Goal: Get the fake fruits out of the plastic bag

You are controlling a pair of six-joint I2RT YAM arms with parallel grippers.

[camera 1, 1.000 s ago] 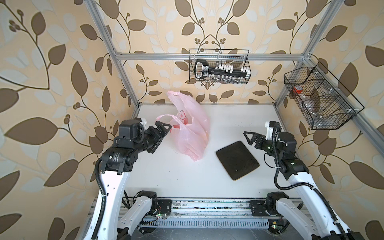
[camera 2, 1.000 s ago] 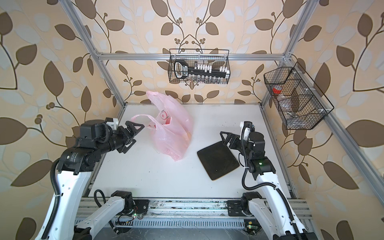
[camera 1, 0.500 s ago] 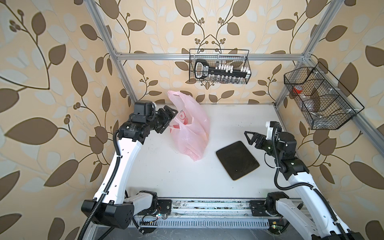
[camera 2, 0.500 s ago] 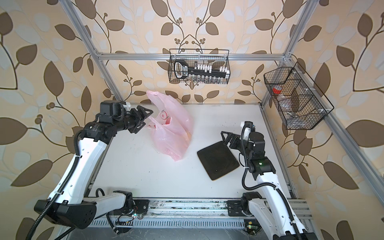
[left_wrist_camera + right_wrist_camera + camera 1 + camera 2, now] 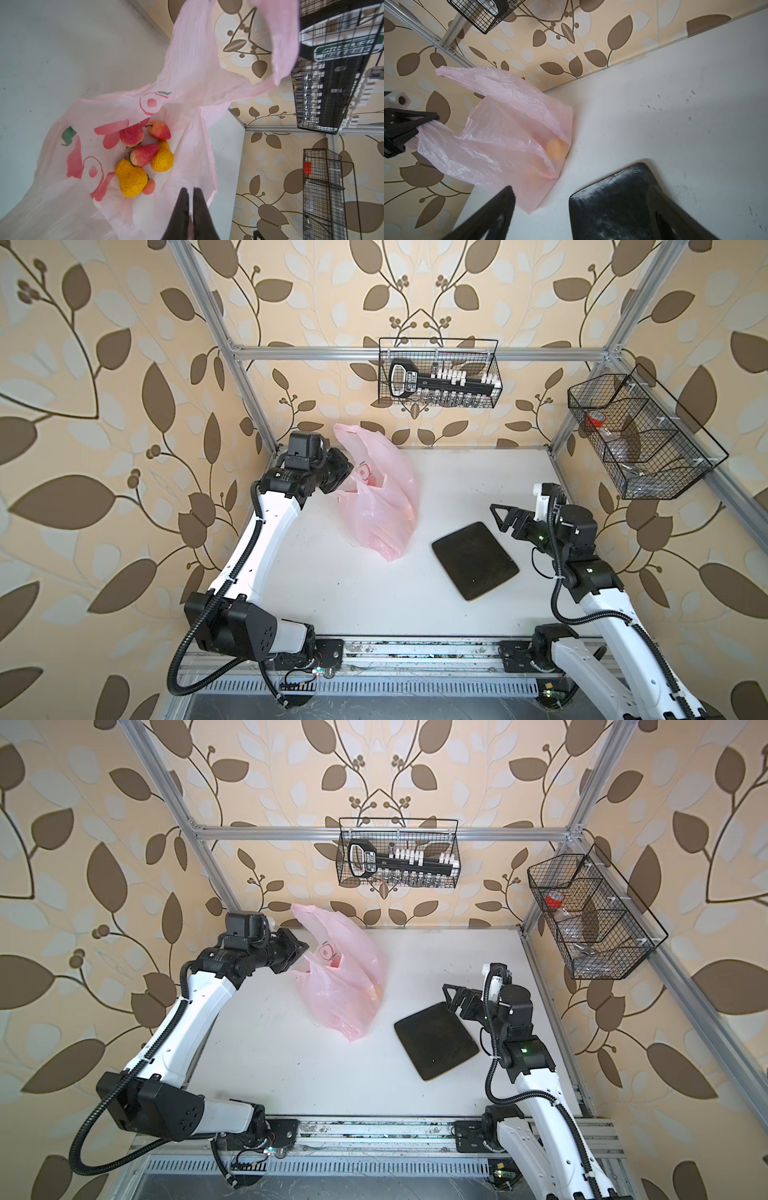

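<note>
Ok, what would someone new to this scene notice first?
The pink plastic bag stands out at the back left of the white table, an edge pinched in the shut left gripper. Through its open mouth, the left wrist view shows the fake fruits, red and yellow, heaped together. A dark square tray lies flat nearby, beside the open right gripper.

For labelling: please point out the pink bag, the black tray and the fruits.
pink bag (image 5: pixel 382 514), in a top view, its side wall.
black tray (image 5: pixel 476 560), in a top view, bare middle.
fruits (image 5: pixel 143 154), left wrist view, the middle red one.
</note>
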